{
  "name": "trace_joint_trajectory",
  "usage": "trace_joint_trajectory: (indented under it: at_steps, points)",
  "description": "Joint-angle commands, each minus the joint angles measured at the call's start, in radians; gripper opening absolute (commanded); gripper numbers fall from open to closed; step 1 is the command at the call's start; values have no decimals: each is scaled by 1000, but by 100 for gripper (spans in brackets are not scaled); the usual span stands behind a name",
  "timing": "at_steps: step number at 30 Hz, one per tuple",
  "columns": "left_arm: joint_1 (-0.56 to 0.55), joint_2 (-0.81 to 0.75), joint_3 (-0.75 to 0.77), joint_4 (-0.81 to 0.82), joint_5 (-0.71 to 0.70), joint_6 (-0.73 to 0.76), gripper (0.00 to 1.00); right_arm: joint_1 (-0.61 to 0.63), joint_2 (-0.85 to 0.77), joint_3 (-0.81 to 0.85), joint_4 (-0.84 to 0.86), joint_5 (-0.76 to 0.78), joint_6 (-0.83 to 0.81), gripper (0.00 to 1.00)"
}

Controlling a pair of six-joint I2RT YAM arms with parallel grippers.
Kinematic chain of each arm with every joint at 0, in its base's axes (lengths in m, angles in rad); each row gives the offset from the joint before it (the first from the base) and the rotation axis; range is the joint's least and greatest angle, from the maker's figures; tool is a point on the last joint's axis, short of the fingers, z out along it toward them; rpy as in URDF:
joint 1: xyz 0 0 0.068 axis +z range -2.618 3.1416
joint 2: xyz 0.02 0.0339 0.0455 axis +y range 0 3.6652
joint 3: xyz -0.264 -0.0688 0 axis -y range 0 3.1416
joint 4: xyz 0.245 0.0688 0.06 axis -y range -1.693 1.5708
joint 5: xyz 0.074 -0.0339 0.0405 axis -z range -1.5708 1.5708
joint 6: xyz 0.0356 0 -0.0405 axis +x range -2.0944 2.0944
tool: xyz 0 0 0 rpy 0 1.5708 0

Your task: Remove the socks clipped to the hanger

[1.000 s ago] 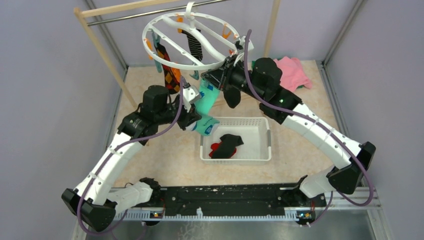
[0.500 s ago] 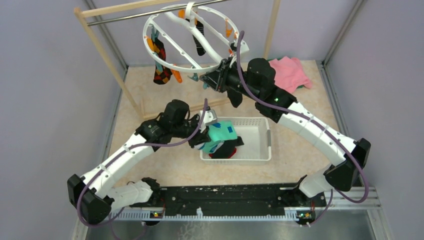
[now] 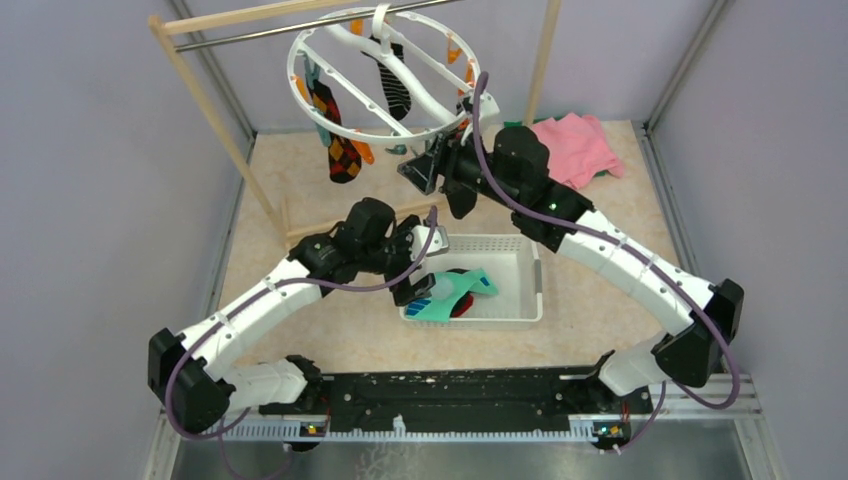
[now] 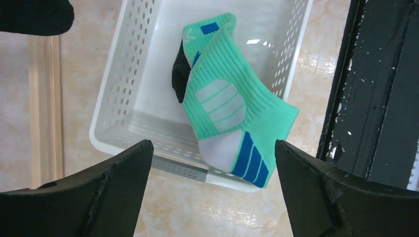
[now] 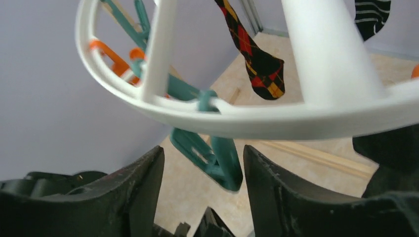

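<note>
left gripper (image 4: pixel 212 150) spread wide over teal sock (image 4: pixel 222 98), basket (image 3: pixel 505 270) 8 o'clock corner; right gripper (image 5: pixel 202 155) spread around teal clip (image 5: pixel 220 165) on hanger (image 5: pixel 276 123).

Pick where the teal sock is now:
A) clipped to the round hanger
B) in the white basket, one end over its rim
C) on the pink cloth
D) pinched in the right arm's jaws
B: the teal sock lies loose in the white basket, its grey-and-blue end draped over the rim, with nothing gripping it.
</note>
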Motion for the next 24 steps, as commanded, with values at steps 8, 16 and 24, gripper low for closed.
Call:
trace_joint_trajectory:
  at_steps: [8, 16, 24]
  points:
    - [-3, -59, 115, -117, -57, 115, 99, -1, -248, -256, -23, 45, 65, 67]
    - [8, -106, 90, -172, -36, 82, 99, 30, -410, -617, -25, 22, 161, 61]
    - [9, -118, 124, -183, -37, 51, 99, 85, -323, -850, 105, 12, 204, 48]
